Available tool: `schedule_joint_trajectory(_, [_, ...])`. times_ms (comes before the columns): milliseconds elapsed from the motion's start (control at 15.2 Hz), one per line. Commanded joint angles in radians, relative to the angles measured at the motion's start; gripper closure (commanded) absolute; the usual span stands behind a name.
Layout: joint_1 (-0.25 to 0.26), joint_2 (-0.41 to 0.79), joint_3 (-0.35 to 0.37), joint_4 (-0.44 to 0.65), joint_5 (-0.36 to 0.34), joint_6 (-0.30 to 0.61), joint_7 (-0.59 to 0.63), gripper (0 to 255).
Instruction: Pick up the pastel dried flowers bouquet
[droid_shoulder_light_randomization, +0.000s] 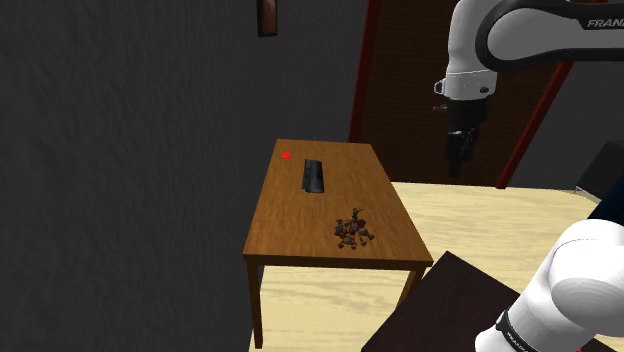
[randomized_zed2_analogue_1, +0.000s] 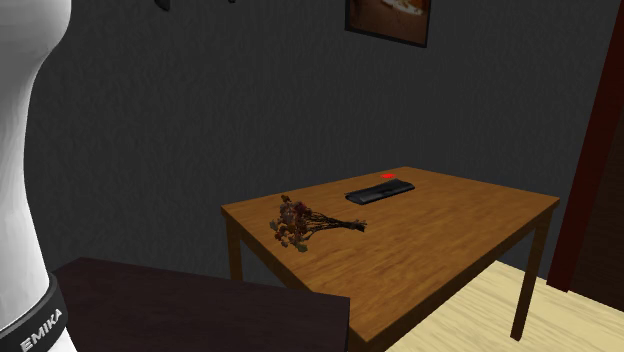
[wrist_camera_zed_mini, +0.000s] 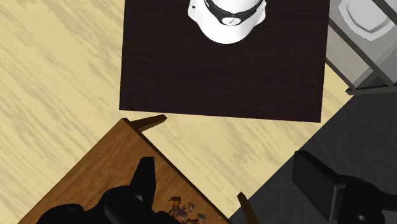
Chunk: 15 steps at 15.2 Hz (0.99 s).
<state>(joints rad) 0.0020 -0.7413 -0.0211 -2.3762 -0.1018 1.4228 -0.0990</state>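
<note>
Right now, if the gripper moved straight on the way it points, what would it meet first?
Probably the floor between the wooden table and the dark stand, or the stand's edge; the gripper points down, but depth is unclear.

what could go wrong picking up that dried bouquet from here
1. The bouquet lies flat on the table, so the claw, coming down from high up, may strike the top or crush the dried heads.
2. It sits near the table's edge by the stand; a glancing touch might push it off.
</note>
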Motion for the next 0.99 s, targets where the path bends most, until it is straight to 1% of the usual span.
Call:
schedule_joint_trajectory(0, [0.0,0.0,0.0,0.0,0.0,0.0,0.0,0])
schedule_joint_trajectory(462, [-0.031,0.245,0.012,0.015,0.032,0.195,0.133,0])
schedule_joint_trajectory(924, [-0.057,0.517,0.008,0.096,0.054,0.353,0.248,0])
